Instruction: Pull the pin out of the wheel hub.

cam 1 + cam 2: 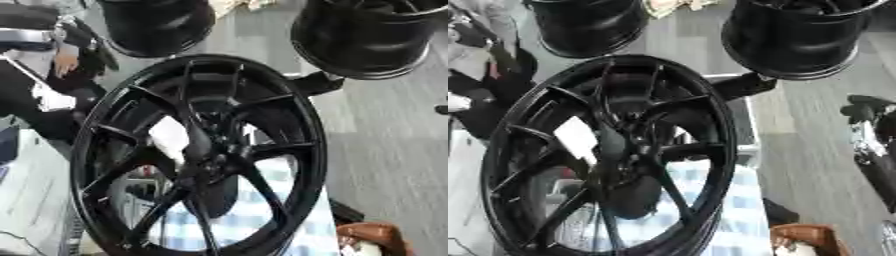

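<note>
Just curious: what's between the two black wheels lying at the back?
Bare grey floor, with something pale at the far edge; both views show it.

left arm (35,36): black shell, upper left corner | joint: broad silver band across the black casing | right arm (877,160): black and slender at the right edge, with a pale silver strip along it | right hand (863,112): matte black, blurred, no markings legible
</note>
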